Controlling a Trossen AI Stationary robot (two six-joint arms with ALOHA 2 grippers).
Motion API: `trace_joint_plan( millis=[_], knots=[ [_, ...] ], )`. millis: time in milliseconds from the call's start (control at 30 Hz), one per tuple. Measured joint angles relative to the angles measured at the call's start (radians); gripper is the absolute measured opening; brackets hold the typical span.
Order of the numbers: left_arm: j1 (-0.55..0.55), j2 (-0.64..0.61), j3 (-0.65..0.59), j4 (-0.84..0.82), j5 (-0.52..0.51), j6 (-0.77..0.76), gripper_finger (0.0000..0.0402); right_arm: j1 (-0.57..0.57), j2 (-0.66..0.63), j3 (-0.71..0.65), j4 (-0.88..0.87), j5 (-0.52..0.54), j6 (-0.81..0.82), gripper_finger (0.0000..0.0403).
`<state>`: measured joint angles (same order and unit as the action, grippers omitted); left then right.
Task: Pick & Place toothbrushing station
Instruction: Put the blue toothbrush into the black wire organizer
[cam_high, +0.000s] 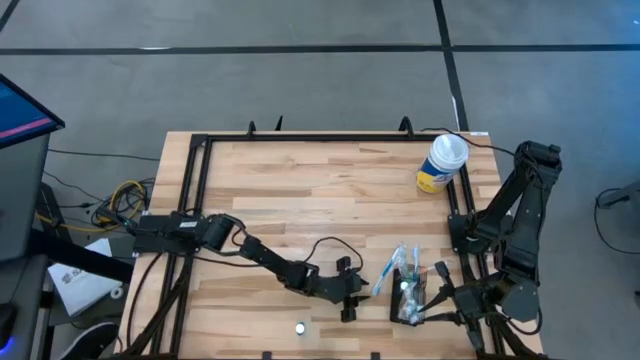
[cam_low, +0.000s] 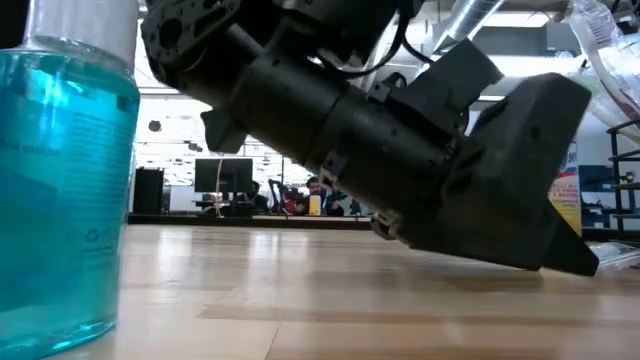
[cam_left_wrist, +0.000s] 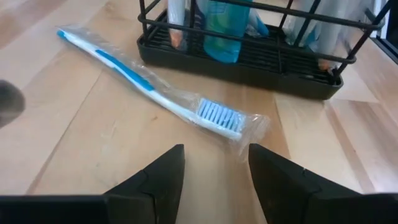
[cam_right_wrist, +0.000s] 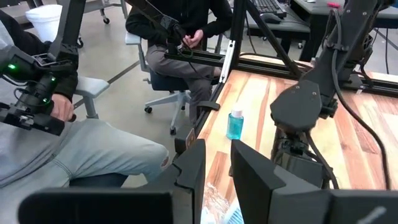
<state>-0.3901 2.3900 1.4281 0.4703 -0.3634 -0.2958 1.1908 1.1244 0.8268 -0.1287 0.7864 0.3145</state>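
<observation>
Near the table's front edge, left gripper (cam_high: 352, 298) with fingers spread, just left of wrapped toothbrush (cam_left_wrist: 158, 90) beside toothbrushing station (cam_high: 408, 296); right gripper (cam_high: 437, 293) fingers apart, empty.

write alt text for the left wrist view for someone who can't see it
A wrapped blue-and-white toothbrush lies on the wooden table just beyond the open left gripper, which holds nothing. Past it stands a black wire caddy with a blue bottle and other items inside; the toothbrush lies outside it.
</observation>
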Motion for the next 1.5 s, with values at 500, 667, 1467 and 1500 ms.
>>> trace_joint_plan(
  millis=[500, 667, 1467, 1500],
  knots=[
    [0.000, 0.016, -0.001, 0.067, -0.039, -0.002, 0.0169, 0.000, 0.000, 0.000, -0.003, 0.000, 0.000, 0.0067],
    [0.001, 0.016, -0.001, 0.091, 0.004, -0.040, 0.0141, 0.000, 0.000, 0.000, -0.004, 0.000, 0.000, 0.0067],
    [0.008, 0.109, 0.088, 0.125, -0.016, -0.031, 0.0143, -0.001, 0.002, 0.000, -0.010, 0.000, 0.024, 0.0067],
    [0.011, 0.108, 0.088, 0.103, -0.030, -0.034, 0.0130, -0.001, 0.002, 0.000, -0.014, 0.000, 0.031, 0.0067]
  ],
)
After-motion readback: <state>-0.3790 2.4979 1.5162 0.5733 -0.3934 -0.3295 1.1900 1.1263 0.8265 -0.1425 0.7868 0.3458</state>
